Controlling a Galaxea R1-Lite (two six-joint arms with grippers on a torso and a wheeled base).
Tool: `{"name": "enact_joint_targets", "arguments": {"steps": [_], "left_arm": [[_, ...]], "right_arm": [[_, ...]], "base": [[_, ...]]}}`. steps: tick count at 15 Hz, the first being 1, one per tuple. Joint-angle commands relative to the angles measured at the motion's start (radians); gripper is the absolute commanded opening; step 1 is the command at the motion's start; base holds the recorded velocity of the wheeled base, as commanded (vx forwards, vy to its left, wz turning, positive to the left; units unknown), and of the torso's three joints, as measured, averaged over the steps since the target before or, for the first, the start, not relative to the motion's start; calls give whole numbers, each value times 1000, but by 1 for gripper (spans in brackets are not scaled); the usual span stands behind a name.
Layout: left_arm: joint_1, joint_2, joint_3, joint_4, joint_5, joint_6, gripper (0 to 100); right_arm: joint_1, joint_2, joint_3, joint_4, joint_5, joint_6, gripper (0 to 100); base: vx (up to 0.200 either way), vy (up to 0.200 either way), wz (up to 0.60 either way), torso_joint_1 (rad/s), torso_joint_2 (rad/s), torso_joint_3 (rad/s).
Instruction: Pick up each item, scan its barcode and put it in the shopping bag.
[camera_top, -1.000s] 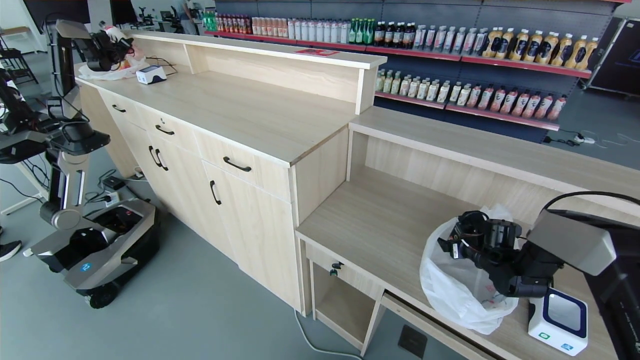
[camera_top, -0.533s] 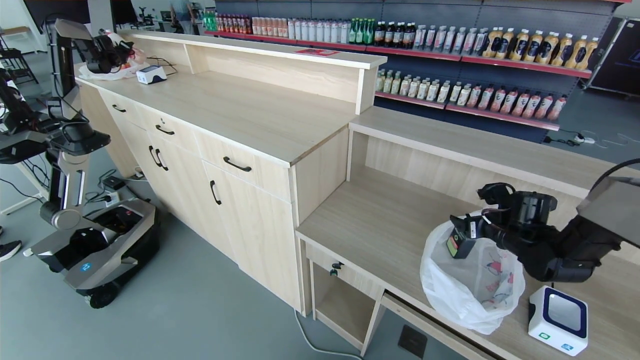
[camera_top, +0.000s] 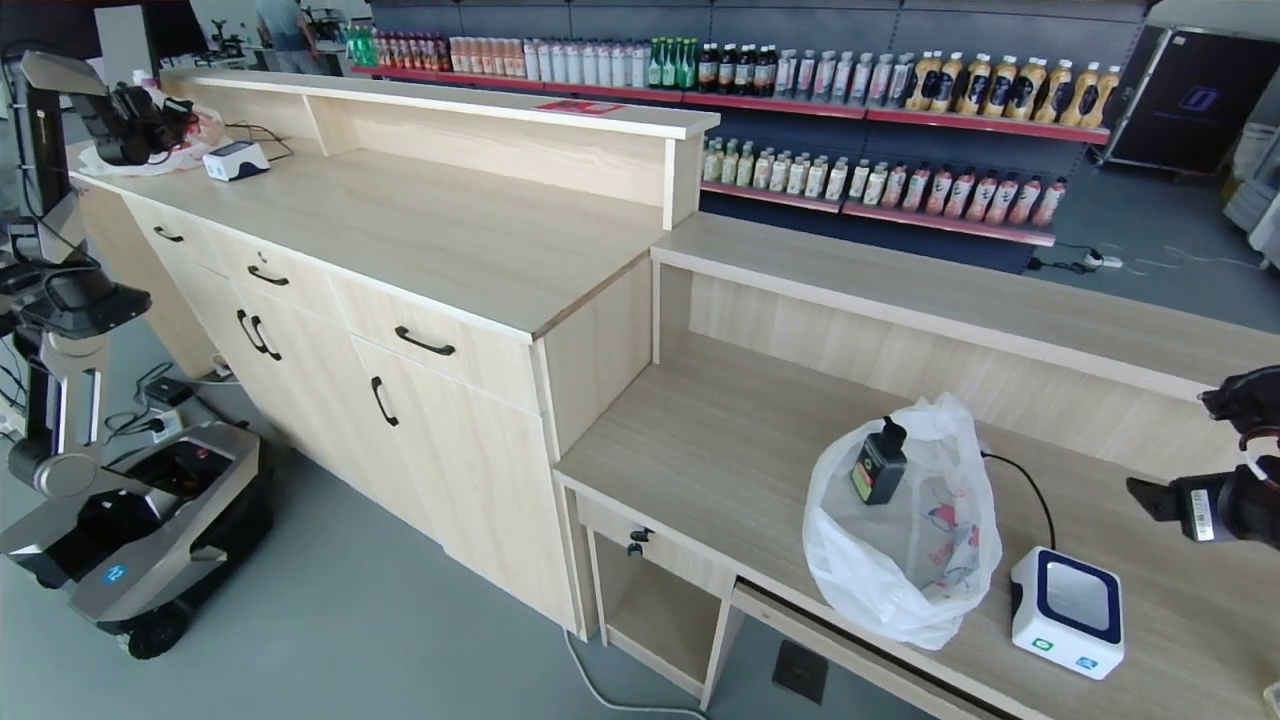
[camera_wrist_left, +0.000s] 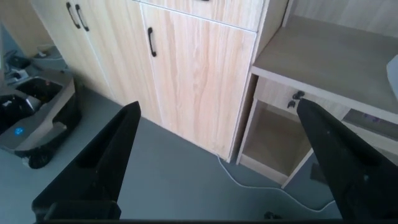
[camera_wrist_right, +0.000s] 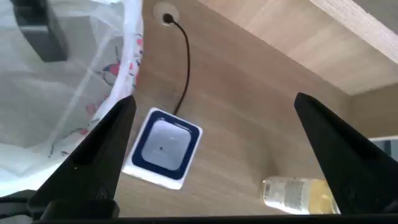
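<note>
Where counter (camera_top: 720, 440) steps down, bag (camera_top: 900, 570) sags, dark bottle (camera_top: 878, 468) inside, scanner (camera_top: 1066, 612) just beside. Right gripper (camera_wrist_right: 214, 102) and left gripper (camera_wrist_left: 217, 107) both gape wide, empty. Pale bottle (camera_wrist_right: 295, 193) stands on counter near scanner: likely light, slick, prone to tip; best gripped mid-body.

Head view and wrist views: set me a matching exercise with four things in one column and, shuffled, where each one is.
Things:
1. dark bottle
2. scanner
3. pale bottle
4. left gripper

Places:
A. on the counter, on the far side of the scanner from the bag
B. open, above the floor
C. inside the shopping bag
D. on the counter right beside the bag

Pairs: 1-C, 2-D, 3-A, 4-B.
</note>
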Motion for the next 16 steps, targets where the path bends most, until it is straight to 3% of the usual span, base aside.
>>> {"name": "enact_joint_targets", "arguments": {"steps": [1, 4, 6, 9, 14, 16], "left_arm": [[1, 0, 0, 0, 0, 0, 100], [1, 0, 0, 0, 0, 0, 100], [1, 0, 0, 0, 0, 0, 100], [1, 0, 0, 0, 0, 0, 100], [1, 0, 0, 0, 0, 0, 100], [1, 0, 0, 0, 0, 0, 100]], "right_arm": [[-159, -160, 17, 118, -13, -2, 100], [-293, -176, 20, 225, -17, 2, 100], [-345, -143, 18, 202, -10, 18, 100], [-368, 78, 17, 21, 112, 167, 100], [-378, 354, 8, -199, 354, 147, 100], [-377, 436, 12, -265, 354, 81, 100]], "base": [[0, 0, -600, 2, 7, 2], [0, 0, -600, 1, 4, 2], [0, 0, -600, 0, 5, 2], [0, 0, 0, 0, 0, 0], [0, 0, 0, 0, 0, 0], [0, 0, 0, 0, 0, 0]]}}
